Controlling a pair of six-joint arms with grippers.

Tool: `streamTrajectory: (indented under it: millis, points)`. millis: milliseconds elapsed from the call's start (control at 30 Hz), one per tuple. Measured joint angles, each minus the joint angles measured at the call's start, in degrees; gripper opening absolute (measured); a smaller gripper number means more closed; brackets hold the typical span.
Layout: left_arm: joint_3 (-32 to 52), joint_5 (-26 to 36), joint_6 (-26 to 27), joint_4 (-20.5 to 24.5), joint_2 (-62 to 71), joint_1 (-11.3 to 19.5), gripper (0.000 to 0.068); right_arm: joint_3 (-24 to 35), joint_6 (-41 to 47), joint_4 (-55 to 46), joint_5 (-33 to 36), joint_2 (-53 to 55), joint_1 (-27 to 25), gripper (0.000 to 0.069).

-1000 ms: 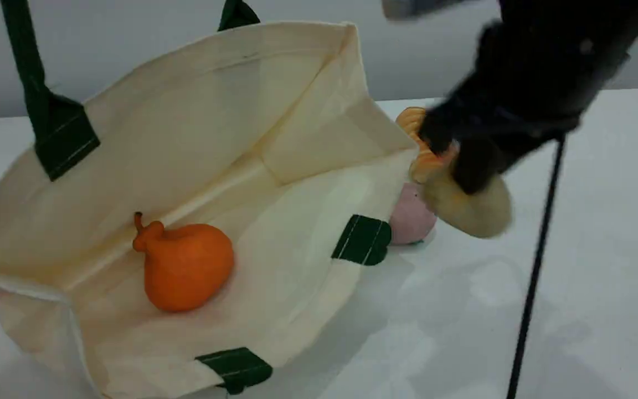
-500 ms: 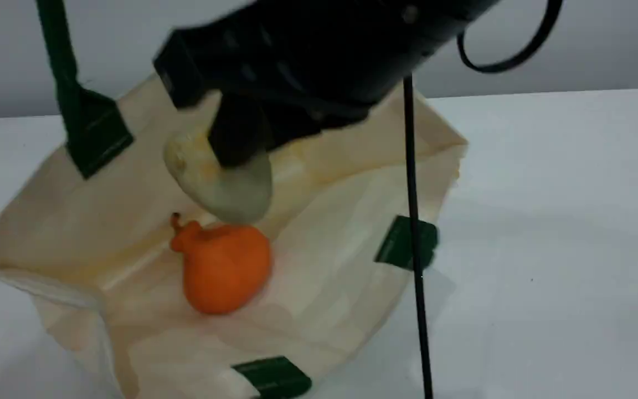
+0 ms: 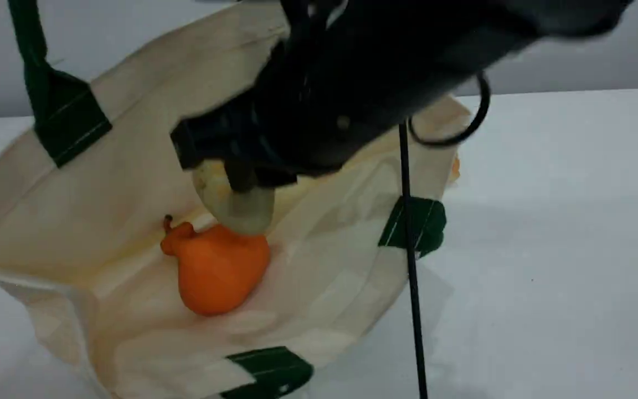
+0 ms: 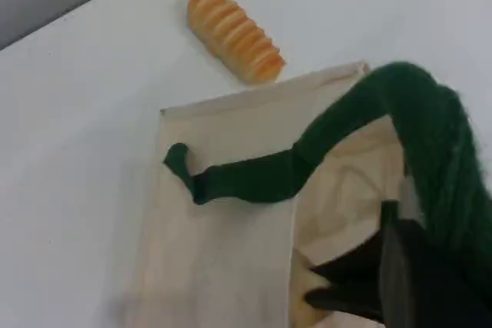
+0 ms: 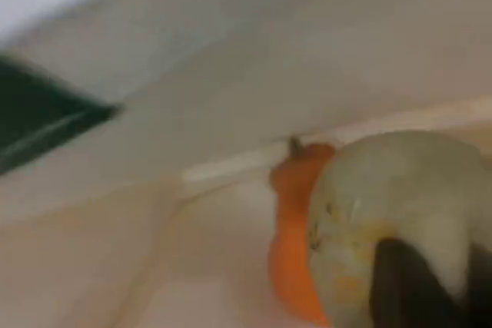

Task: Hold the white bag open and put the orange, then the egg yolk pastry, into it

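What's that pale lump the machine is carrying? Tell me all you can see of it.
The egg yolk pastry is a smooth, egg-shaped lump, pale beige with yellowish blotches, looking matte. The right tool pinches its top, hanging it inside the open white bag, just above the orange; whether they touch is unclear.

white bag (image 3: 130, 160): we read no lettering on its canvas
table (image 3: 546, 249): we find no label or number
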Motion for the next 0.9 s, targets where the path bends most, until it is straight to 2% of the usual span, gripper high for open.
streamTrajectory:
  millis: [400,567,900]
  points:
    - [0.0,0.1,0.0,-0.7,0.0,0.0,0.0068,0.0,-0.1,0.0,-12.4,6.4,-0.1,0.0071]
    - [0.0,0.2,0.0,-0.8,0.0,0.0,0.0068,-0.4,-0.1,0.0,-14.7,8.4,-0.1,0.0071]
    - [0.0,0.2,0.0,-0.6,0.1,0.0,0.0068,-0.4,0.1,-0.1,-14.7,9.0,-0.1,0.0089]
